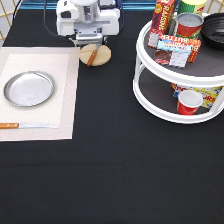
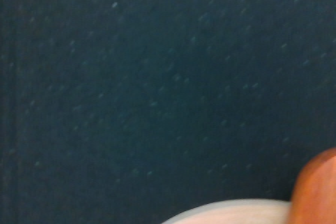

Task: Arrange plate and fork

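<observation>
The silver plate [image 1: 29,89] lies on the pale placemat [image 1: 62,90] at the exterior view's left. The fork [image 1: 92,56] shows as an orange-brown handle lying across the small round wooden coaster [image 1: 100,56] near the exterior view's top; its tines are hidden. My gripper [image 1: 90,42] hangs low just above the coaster's top edge, right by the fork. The wrist view shows dark tablecloth, the coaster's edge [image 2: 232,212] and the orange handle [image 2: 319,190] in one corner.
A wooden-handled knife [image 1: 25,125] lies on the placemat below the plate. A white two-tier turntable [image 1: 150,75] with cans, boxes and a red cup stands at the exterior view's right. The black tablecloth [image 1: 115,170] covers the rest.
</observation>
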